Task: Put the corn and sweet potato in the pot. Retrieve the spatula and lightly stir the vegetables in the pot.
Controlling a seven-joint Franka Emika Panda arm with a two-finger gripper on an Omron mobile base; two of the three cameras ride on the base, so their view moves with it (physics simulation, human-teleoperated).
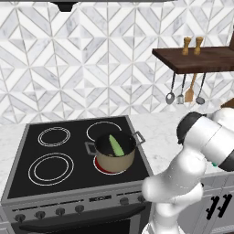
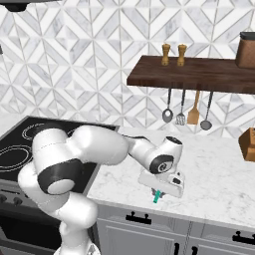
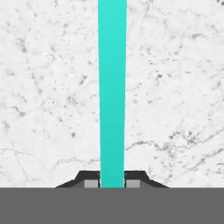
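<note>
The tan pot (image 1: 115,157) sat on the stove's (image 1: 27,160) near right burner, holding the green corn (image 1: 116,145). Right of the stove, the gripper (image 3: 112,180) was low over the marble counter (image 2: 219,174) near its front edge, fingers closed on the teal spatula (image 3: 112,92) handle.

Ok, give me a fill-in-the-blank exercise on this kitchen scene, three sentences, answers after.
1. The pale green corn cob lies inside the round tan ____ on the black stove.
2. The hand has its two dark fingertips on either side of the spatula's ____-coloured handle.
3. That handle lies on the white ____ counter.

Missing words: pot; teal; marble
</note>
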